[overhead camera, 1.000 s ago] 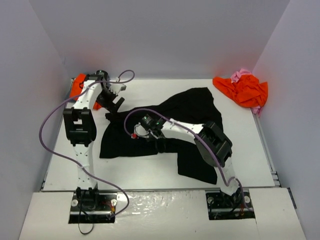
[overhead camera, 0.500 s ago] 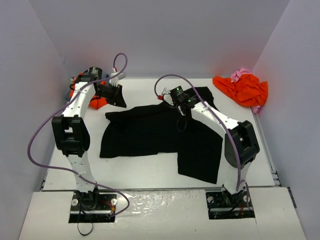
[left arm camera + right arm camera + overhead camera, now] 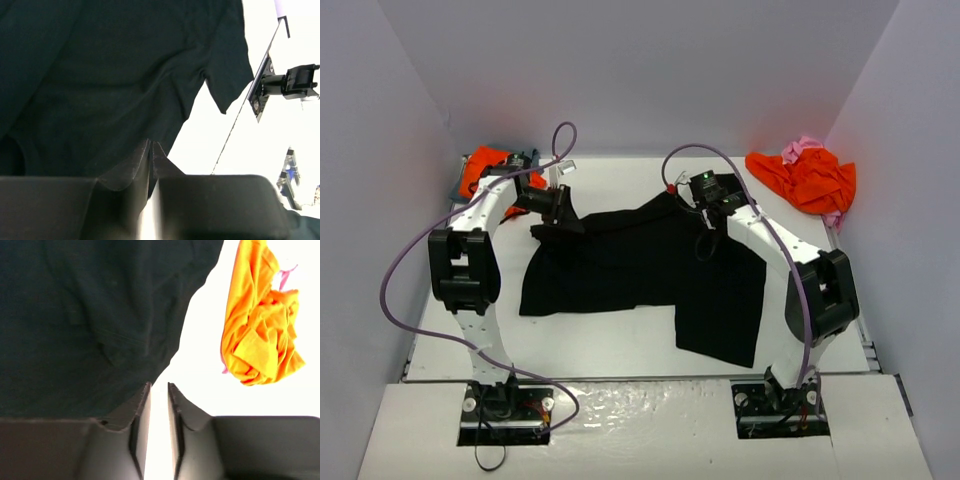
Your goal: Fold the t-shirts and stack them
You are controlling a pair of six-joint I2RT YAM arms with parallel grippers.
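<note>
A black t-shirt [image 3: 640, 270] lies spread over the middle of the white table [image 3: 620, 345]. My left gripper [image 3: 563, 215] is at its far left corner. In the left wrist view the left gripper [image 3: 151, 144] is nearly shut on nothing, above the black t-shirt [image 3: 110, 75]. My right gripper [image 3: 703, 240] hangs over the shirt's far right part. In the right wrist view the right gripper [image 3: 159, 385] is open by a narrow gap, with bare table in the gap and the black t-shirt [image 3: 90, 315] edge beside its left finger.
A crumpled orange t-shirt [image 3: 810, 180] lies on a pink one [image 3: 805, 148] in the far right corner; the orange t-shirt [image 3: 255, 340] also shows in the right wrist view. Another orange t-shirt [image 3: 485, 165] sits in the far left corner. Walls close in three sides.
The right arm rose from the shirt's middle and swung to its far edge. The left gripper rose over the far left corner and closed there.
</note>
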